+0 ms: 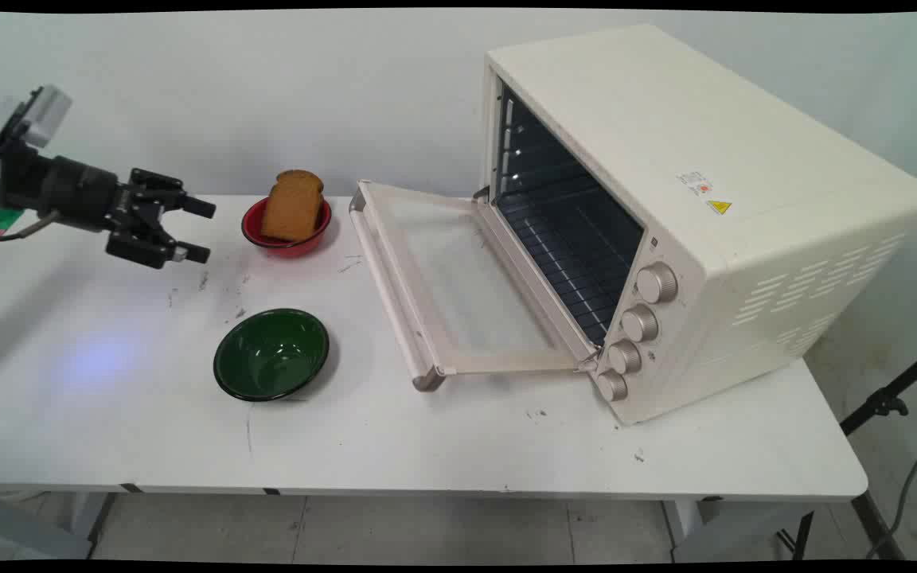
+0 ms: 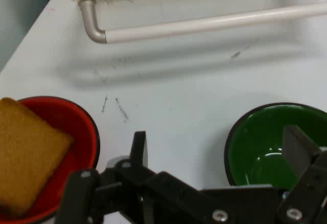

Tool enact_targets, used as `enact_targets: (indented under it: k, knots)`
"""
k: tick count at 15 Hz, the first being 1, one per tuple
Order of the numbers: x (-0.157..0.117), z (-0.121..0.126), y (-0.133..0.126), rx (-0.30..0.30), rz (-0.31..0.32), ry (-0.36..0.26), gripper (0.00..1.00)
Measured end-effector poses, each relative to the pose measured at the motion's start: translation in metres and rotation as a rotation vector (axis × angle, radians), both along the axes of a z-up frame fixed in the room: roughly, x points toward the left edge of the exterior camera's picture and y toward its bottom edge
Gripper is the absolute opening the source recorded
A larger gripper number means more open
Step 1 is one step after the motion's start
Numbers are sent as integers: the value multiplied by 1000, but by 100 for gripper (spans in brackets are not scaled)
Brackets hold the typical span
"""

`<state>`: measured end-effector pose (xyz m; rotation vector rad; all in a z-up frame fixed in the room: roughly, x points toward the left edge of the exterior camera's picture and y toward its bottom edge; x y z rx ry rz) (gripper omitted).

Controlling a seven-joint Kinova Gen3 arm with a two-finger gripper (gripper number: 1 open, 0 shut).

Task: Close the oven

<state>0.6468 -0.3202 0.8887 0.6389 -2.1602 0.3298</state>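
Note:
My black gripper (image 1: 198, 231) hovers open above the table's left part, empty, its fingers pointing right. A red bowl (image 1: 286, 227) just right of it holds a slice of brown toast (image 1: 293, 205) leaning upright. A green bowl (image 1: 271, 354) sits empty nearer the front. In the hand view the gripper (image 2: 217, 150) points between the red bowl (image 2: 76, 127) with the toast (image 2: 28, 150) on the left and the green bowl (image 2: 265, 147) on the right.
A cream toaster oven (image 1: 689, 215) stands on the right with its glass door (image 1: 446, 286) folded down flat and a wire rack inside. The door's handle bar (image 2: 204, 25) shows across the top of the hand view. The table's front edge (image 1: 427, 485) runs below.

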Motion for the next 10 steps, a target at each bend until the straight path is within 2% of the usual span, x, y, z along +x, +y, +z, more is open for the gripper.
enact_targets:
  k: [4,10]
  knots:
    - [-32,-3,-17,27,34,-31,100]
    - [-87,-19,-47,62,87,-67,100]
